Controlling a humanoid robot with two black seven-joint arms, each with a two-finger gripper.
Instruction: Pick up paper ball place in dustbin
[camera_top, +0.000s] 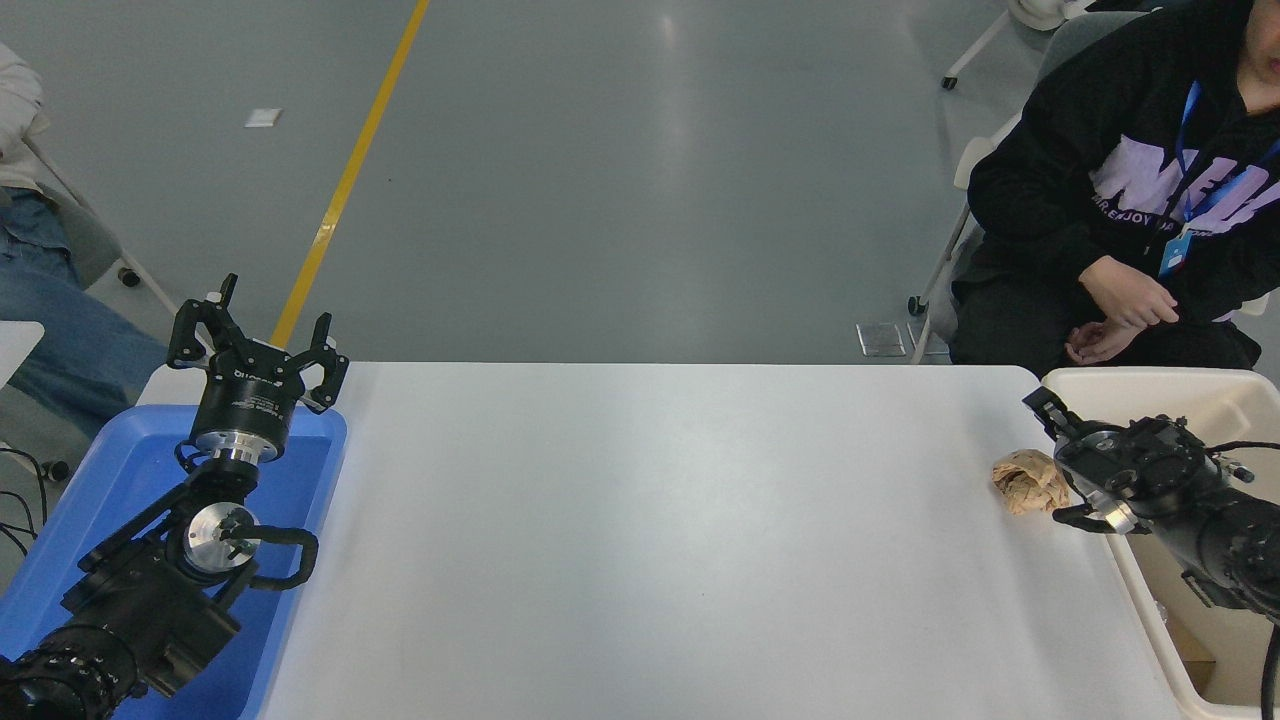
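Right now the right gripper (1052, 462) sits at the table's (650, 540) right edge, over the rim of the dustbin (1200, 395). Its fingers are spread: one black finger points up-left, the other shows below near the paper ball (1028, 481). Paper ball lies on the table just left of the gripper, between the two fingertips' reach, close to or touching the lower one; cannot tell contact. Dustbin is right behind and under the gripper's wrist. Left gripper (258, 340) parked far left, fingers spread, over the blue tray (110, 470). Person's hands (1125, 295) are beyond the table, well apart from the gripper.
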